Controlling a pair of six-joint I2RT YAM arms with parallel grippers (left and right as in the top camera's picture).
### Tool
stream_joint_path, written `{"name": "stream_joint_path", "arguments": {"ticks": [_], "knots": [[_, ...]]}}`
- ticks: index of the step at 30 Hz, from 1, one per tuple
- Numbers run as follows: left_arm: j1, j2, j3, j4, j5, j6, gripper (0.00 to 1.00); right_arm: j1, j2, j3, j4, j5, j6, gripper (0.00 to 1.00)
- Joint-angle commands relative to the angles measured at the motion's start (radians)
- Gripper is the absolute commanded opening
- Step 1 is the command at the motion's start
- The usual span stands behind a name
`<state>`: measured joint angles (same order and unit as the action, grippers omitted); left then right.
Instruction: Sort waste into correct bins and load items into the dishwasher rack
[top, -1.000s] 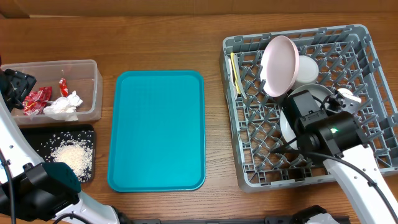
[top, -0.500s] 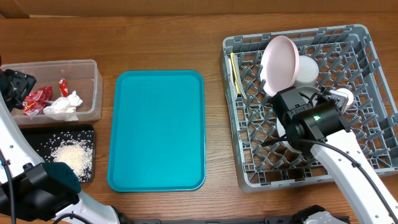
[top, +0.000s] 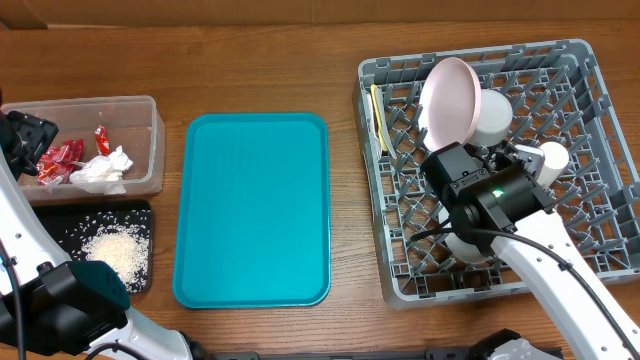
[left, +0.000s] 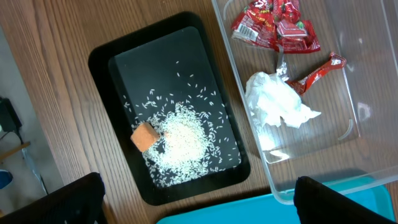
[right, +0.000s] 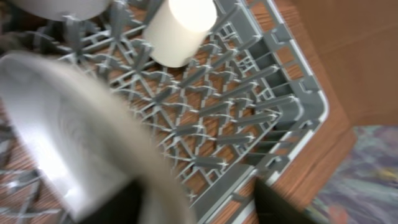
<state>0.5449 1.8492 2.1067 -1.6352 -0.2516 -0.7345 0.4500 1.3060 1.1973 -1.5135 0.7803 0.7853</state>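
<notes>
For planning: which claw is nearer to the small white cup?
Right. The right claw is over the rack near the cup; the left claw hangs above the bins.

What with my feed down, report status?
Left fingers open, empty, above black tray, tub. Right fingers at grey plate in rack, grip unclear. Rice, wrapper binned. Cup close by.

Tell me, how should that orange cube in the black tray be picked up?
Pinch the orange cube across two opposite flat sides, coming straight down. It lies in the shallow black tray beside the rice pile; its top is exposed, and the tray rim would likely hinder a sideways approach.
</notes>
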Motion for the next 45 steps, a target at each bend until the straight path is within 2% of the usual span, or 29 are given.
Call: {"name": "stream_joint_path", "arguments": {"ticks": [1,7,11,18,26,33,45], "knots": [[-0.004,-0.019,0.011,-0.002,-0.018,-0.021,1.00,0.008,-0.002,0.093,0.002,-0.100,0.004,1.00],[-0.004,-0.019,0.011,-0.002,-0.018,-0.021,1.00,-0.010,-0.006,0.282,0.000,-0.299,-0.005,1.00],[-0.004,-0.019,0.011,-0.002,-0.018,-0.021,1.00,-0.021,-0.011,0.447,-0.010,-0.391,-0.089,1.00],[-0.004,-0.019,0.011,-0.002,-0.018,-0.021,1.00,-0.021,-0.066,0.645,-0.053,-0.389,-0.116,1.00],[-0.004,-0.019,0.011,-0.002,-0.018,-0.021,1.00,-0.021,-0.289,0.650,-0.180,-0.192,0.014,1.00],[-0.004,-0.019,0.011,-0.002,-0.018,-0.021,1.00,-0.021,-0.480,0.610,-0.180,-0.201,0.000,1.00],[-0.004,-0.019,0.011,-0.002,-0.018,-0.021,1.00,-0.021,-0.514,0.610,-0.180,-0.262,0.000,1.00]]}}
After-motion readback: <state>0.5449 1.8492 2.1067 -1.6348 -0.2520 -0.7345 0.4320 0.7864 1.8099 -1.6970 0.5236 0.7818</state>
